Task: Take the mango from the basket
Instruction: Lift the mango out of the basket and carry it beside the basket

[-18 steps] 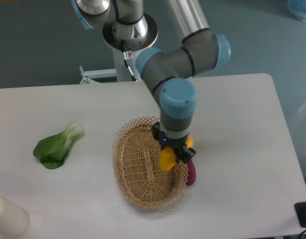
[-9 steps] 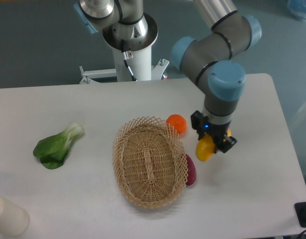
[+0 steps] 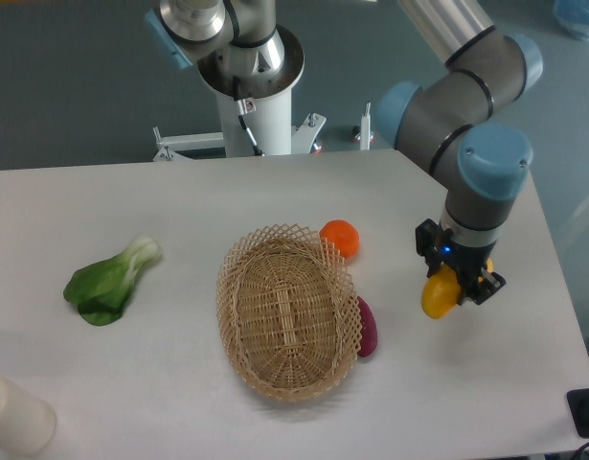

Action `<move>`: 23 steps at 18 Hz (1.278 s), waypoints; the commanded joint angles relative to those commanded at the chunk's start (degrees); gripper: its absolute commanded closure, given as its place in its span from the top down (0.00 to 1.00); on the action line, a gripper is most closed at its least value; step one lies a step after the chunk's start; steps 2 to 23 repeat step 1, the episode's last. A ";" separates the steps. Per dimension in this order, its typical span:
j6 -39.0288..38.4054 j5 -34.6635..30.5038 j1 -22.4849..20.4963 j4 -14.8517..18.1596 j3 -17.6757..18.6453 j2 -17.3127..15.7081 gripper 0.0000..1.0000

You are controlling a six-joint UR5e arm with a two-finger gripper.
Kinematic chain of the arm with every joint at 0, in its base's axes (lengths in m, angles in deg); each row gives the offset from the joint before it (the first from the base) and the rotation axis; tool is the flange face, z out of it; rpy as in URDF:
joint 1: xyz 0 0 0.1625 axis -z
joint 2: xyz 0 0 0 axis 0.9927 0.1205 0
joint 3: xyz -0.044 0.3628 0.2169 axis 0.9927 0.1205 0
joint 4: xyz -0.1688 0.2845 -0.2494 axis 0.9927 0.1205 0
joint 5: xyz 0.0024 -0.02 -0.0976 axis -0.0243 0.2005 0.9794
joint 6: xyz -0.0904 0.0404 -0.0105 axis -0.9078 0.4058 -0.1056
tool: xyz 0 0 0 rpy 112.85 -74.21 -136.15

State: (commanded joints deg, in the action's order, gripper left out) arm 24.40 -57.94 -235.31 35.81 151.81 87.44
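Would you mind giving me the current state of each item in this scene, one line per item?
gripper: shut on the mango, off to the right of the basket.
mango: held by the gripper, out of the basket.
basket: upright on the table, nothing visible inside.
orange fruit: on the table at the basket's upper right rim.
purple vegetable: lying against the basket's right side.
leafy green: lying flat, left of the basket.

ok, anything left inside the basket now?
Nothing visible inside the basket; its woven floor shows bare. The mango is in the gripper, off to the right. The orange fruit and purple vegetable lie outside the rim.
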 joint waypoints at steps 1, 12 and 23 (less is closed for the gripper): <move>0.00 0.00 0.00 0.00 0.00 0.00 0.43; 0.00 0.00 0.00 0.00 0.00 0.00 0.43; 0.00 0.00 0.00 0.00 0.00 0.00 0.43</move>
